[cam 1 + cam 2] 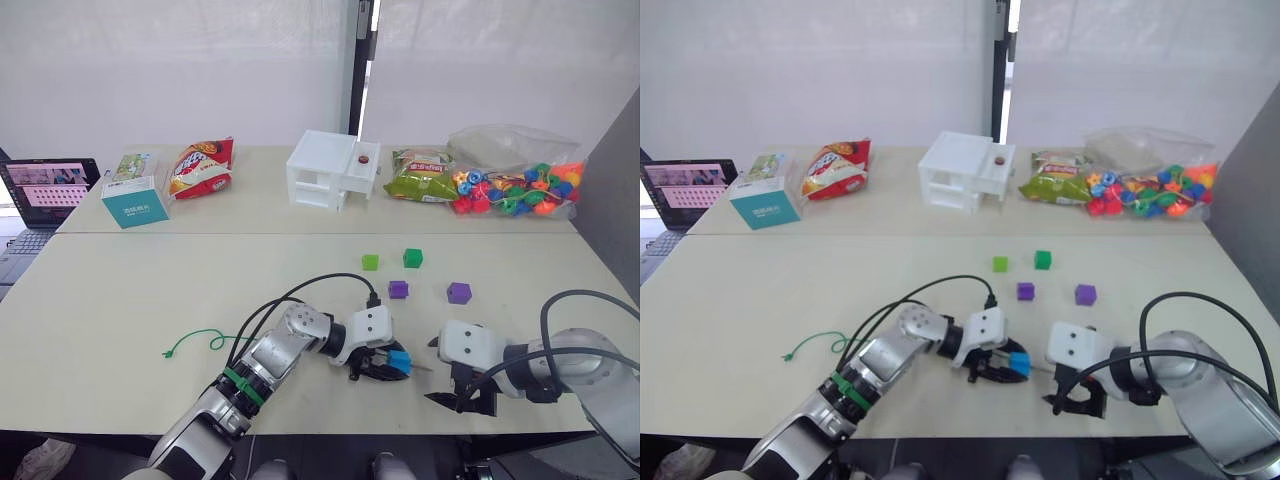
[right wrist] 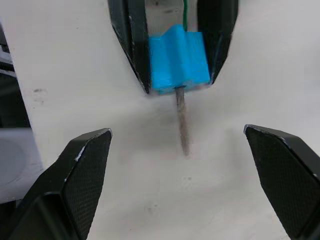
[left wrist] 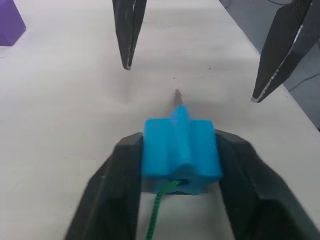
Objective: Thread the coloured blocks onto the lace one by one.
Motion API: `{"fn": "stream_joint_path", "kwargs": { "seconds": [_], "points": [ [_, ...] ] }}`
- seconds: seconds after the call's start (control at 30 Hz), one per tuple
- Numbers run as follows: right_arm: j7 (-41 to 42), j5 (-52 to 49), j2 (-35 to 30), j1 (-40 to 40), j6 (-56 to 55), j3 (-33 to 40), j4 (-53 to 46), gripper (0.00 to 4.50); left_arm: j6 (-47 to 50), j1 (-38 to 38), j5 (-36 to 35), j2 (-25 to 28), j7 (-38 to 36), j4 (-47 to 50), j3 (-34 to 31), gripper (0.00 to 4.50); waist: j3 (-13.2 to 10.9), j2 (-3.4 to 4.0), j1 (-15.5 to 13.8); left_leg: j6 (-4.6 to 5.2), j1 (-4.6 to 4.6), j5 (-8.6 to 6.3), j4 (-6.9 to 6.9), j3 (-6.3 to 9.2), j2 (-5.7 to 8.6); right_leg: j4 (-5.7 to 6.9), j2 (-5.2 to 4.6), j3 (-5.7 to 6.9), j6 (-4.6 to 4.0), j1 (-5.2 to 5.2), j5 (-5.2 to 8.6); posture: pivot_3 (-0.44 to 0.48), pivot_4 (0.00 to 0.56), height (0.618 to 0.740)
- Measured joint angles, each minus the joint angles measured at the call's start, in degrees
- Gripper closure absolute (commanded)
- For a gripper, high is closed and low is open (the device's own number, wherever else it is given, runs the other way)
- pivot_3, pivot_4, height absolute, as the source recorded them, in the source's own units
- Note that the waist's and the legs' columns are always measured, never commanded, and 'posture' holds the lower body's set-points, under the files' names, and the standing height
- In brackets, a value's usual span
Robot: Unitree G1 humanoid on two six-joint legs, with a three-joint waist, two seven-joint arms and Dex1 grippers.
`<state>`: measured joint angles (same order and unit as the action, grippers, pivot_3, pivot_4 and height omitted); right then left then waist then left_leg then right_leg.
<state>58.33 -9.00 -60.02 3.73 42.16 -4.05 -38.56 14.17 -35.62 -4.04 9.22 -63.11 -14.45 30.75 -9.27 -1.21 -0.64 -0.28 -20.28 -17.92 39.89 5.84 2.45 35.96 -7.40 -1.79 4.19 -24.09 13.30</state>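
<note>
Threading the first cube: bright blue block clamped in left pincer at the desk front edge, lace tip already poking out toward right pincer (spread wide, empty). Next, probably: closing on that tip and drawing it through, straight, without slipping.

Two pale tables stand edge to edge, the seam running across the frame's middle. On the far table, from left to right: a teal-and-white carton, a red snack bag, a white compartmented box with a small dark object, possibly a bead, on its top, a green snack bag, and a clear plastic bag of rounded multicoloured beads. At the left edge an open laptop displays a lit screen.
</note>
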Motion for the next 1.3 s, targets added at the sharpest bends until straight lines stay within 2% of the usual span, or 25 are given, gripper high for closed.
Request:
{"fn": "stream_joint_path", "kwargs": {
  "seconds": [0.17,0.2,0.6,0.77,0.9,1.1,1.3],
  "points": [
    [-1.9,3.0,0.5,0.8,-3.4,-4.8,3.1,0.00,-0.2,0.0,0.2,0.3,0.0,0.1,0.0,3.11,0.0,0.00,0.0,0.00,0.00,0.00,0.00,0.00,0.00,0.00,0.00,0.00,0.00,0.00,0.00,0.000,0.150,0.740],
    [-2.2,3.4,0.9,1.6,-3.7,-5.2,3.6,0.54,-0.2,0.0,0.3,0.4,0.0,0.1,-0.1,3.11,0.0,0.00,0.2,0.00,0.03,0.00,0.00,0.00,0.00,0.00,0.00,0.00,0.00,0.02,0.00,0.000,0.150,0.740],
    [-2.9,5.3,2.0,2.8,-6.6,-8.2,6.7,4.49,-0.2,0.0,0.7,0.6,0.2,0.2,-0.1,3.11,0.0,-0.01,0.2,-0.03,0.09,0.02,0.02,0.01,0.00,0.01,0.00,0.00,0.01,0.10,-0.02,0.000,0.150,0.740],
    [-3.8,5.3,3.7,3.1,-5.7,-7.4,7.8,4.50,-0.2,0.1,0.7,0.8,0.9,0.4,-0.2,3.11,0.0,-0.02,0.2,-0.04,0.09,0.03,0.08,0.00,0.00,0.01,0.00,0.00,0.02,0.13,-0.11,0.000,0.150,0.740],
    [-3.4,5.3,3.7,4.0,-5.8,-7.4,8.8,4.50,0.2,1.1,-0.1,4.1,0.5,3.2,-1.6,3.11,0.0,-0.02,0.2,-0.04,0.09,0.03,0.08,0.00,0.00,0.02,0.00,0.00,0.02,0.11,-0.12,0.000,0.150,0.740],
    [-1.2,5.5,2.3,6.9,-7.1,-8.3,12.3,4.50,1.1,6.7,-2.8,15.8,-2.2,11.0,-8.2,3.11,0.0,0.00,0.6,-0.05,0.09,0.03,0.05,-0.01,-0.02,0.02,0.00,-0.01,0.02,0.05,-0.12,0.000,0.150,0.740],
    [1.9,5.9,2.4,12.0,-10.4,-10.8,17.3,4.50,0.6,16.2,-8.3,30.4,-7.2,15.1,-18.9,3.11,0.0,-0.01,1.4,-0.05,0.08,0.03,-0.04,-0.02,-0.09,0.03,0.02,0.00,0.01,-0.05,-0.12,0.000,0.150,0.740]
  ]
}}
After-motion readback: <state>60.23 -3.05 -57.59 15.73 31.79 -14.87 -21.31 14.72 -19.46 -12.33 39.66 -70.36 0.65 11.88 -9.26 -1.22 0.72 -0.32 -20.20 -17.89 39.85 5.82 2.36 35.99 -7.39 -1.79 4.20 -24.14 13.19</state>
